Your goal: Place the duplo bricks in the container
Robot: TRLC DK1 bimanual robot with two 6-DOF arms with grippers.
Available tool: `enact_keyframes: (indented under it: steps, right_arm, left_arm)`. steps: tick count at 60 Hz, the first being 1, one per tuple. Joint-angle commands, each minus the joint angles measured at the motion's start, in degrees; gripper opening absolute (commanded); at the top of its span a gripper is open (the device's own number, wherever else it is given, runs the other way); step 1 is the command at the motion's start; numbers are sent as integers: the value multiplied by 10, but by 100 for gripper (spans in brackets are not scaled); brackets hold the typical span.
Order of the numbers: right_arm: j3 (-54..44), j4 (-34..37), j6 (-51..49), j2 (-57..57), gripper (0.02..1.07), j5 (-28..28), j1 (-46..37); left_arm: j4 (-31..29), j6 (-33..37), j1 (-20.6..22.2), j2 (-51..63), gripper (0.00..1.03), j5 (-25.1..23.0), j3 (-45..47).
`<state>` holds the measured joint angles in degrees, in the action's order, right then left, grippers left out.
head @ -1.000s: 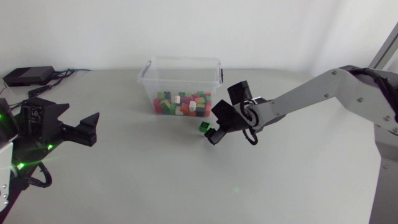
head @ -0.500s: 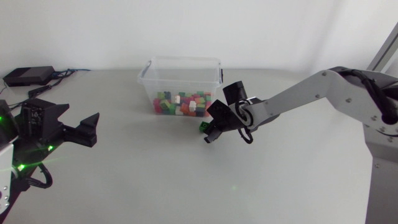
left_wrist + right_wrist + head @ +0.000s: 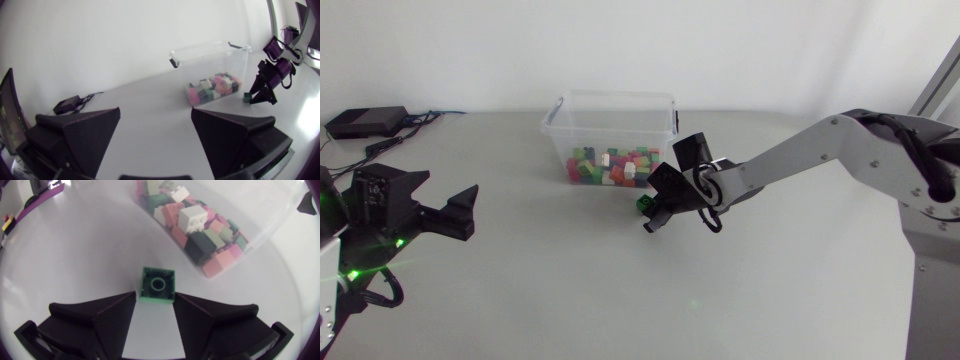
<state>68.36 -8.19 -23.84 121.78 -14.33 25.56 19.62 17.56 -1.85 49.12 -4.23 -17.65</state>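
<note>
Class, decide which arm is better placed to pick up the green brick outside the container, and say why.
Right. The green brick lies between the right gripper's closing fingertips, beside the container; the left gripper sits far across the table.

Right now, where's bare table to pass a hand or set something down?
Bare: the wide table stretch between left gripper and container, and the near side in front of the right arm. Crowded: just in front of the container, where the brick sits at the tips of the right gripper.
</note>
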Motion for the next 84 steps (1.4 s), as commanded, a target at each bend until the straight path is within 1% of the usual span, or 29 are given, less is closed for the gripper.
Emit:
enact_keyframes:
  steps: [1, 10, 20, 22, 27, 29, 30, 38, 45, 51, 63, 74, 84]
  right_arm:
    - [6, -4, -2, 17, 59, 2, 5]
    - [16, -2, -2, 20, 58, 2, 5]
    - [32, 6, -1, 28, 42, 4, 10]
    - [35, 7, -1, 30, 37, 6, 11]
    - [35, 9, 2, 34, 35, 8, 13]
    - [32, 10, 5, 32, 30, 8, 13]
    - [28, 9, 5, 28, 30, 8, 13]
    - [5, 9, 10, -14, 30, 10, 12]
    - [-19, 11, 22, -80, 29, 13, 10]
    - [-33, 33, 32, -144, 29, 18, 14]
    - [-42, 46, 51, -230, 29, 56, 36]
    - [-3, 53, 63, -243, 29, 84, 48]
    - [48, 54, 80, -225, 29, 93, 48]
  left_arm:
    - [8, -16, -3, -10, 99, -3, 14]
    - [8, -17, -1, -14, 99, -3, 17]
    - [8, -17, 0, -18, 99, -3, 26]
    - [8, -17, -1, -18, 99, -3, 26]
    - [8, -17, -3, -22, 99, -3, 26]
    - [8, -17, -3, -24, 99, -3, 28]
    - [8, -17, -3, -25, 99, -3, 29]
    - [8, -27, -4, -48, 99, -3, 41]
    - [17, -46, -4, -70, 99, -2, 53]
    - [20, -51, 1, -83, 98, 13, 62]
    - [38, -54, 6, -144, 98, 24, 102]
    - [39, -53, 8, -199, 96, 24, 129]
    - [39, -53, 5, -229, 96, 24, 149]
